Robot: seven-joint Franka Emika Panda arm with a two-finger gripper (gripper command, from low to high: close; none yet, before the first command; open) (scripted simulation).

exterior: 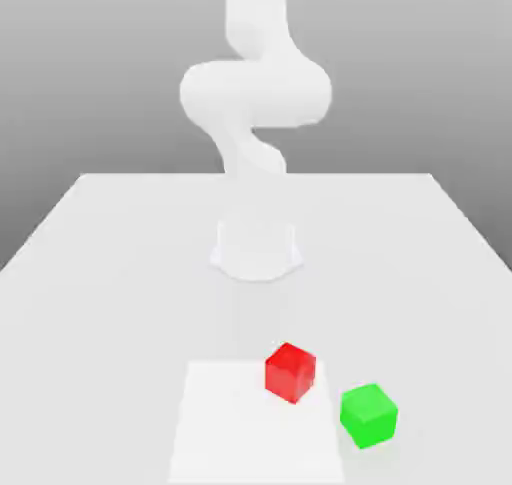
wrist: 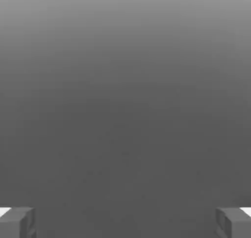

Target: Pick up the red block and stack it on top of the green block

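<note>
**Blocks apart on tabletop, fingers spread wide**

While the white arm (exterior: 255,98) stands folded above its round base at the far side of the tabletop (exterior: 100,273), both blocks sit near the front edge. Red block (exterior: 290,372) rests on the tabletop, untouched. Green block (exterior: 368,414) sits just beside it, toward the exterior view's right and nearer the camera; a narrow gap separates them. Hand view: fingers (wrist: 17,222) stand far apart, nothing between them, only grey background beyond.
</note>
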